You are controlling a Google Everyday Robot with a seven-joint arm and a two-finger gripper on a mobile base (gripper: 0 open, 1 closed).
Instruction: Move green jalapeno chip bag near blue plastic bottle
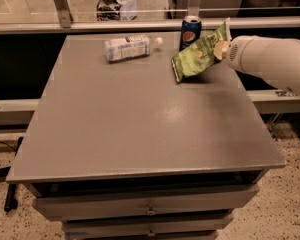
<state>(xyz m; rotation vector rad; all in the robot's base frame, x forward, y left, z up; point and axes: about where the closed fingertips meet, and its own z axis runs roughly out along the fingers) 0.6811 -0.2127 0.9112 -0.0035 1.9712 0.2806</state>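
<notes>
Where the white arm [272, 64] reaches in from the right edge of the view, the gripper [221, 49] sits above the far right part of the desk [140, 134]. The jaws are closed on the upper right edge of the chip bag [197, 56].

Chip bag: light green and crinkled. It hangs tilted from the gripper, with its top right corner highest and its lower left corner pointing down toward the desk. A dark shadow lies on the desk directly under it. Whether the lower corner touches the surface cannot be told.

Bottle [127, 47]: a clear plastic one with a pale label. It lies on its side near the far edge of the desk, with its white cap pointing right. It is to the left of the chip bag and apart from it, with bare desk surface between the two.

Can [190, 30]: dark blue. It stands upright at the far edge, between the bottle and the gripper. The top left part of the chip bag overlaps its lower right side in this view.

Desk: grey and flat-topped, with drawer fronts [150, 206] visible below the near edge.
</notes>
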